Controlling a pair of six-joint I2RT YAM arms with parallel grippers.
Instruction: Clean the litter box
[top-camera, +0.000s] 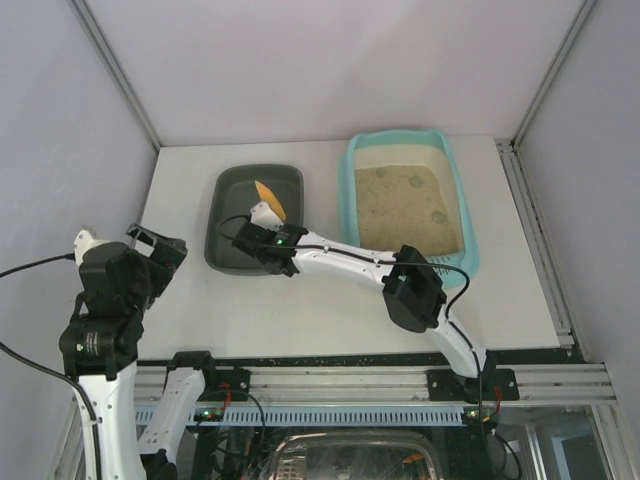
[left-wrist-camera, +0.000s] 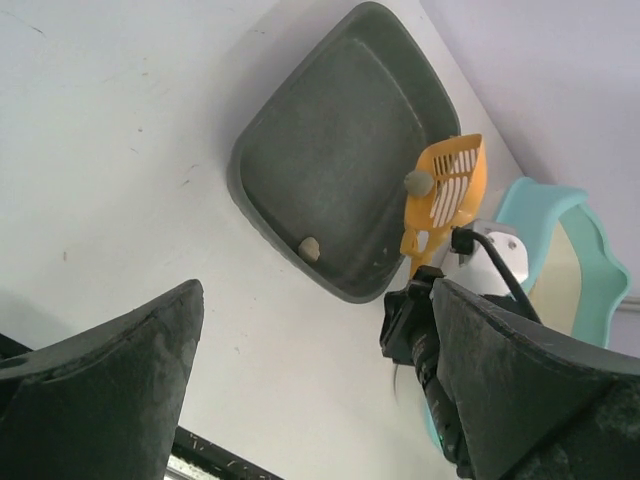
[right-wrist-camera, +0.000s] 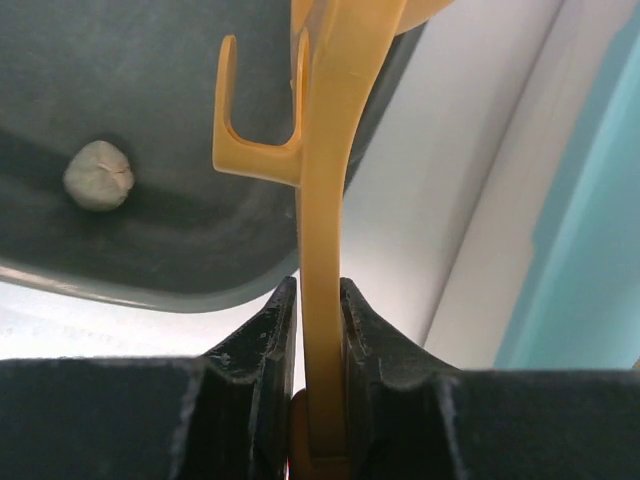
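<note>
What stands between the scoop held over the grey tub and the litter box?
Nothing visible. The right tool grips the orange scoop above the grey tub; only a strip of bare table separates the tub from the litter box. The box's raised rim is the one edge to clear.

I look down on a white table boxed in by plain pale grey panels: a far wall, a left wall and a right wall. A metal post runs up each far corner. An aluminium rail spans the near edge, and a side rail lines the right. The light is soft and even.
</note>
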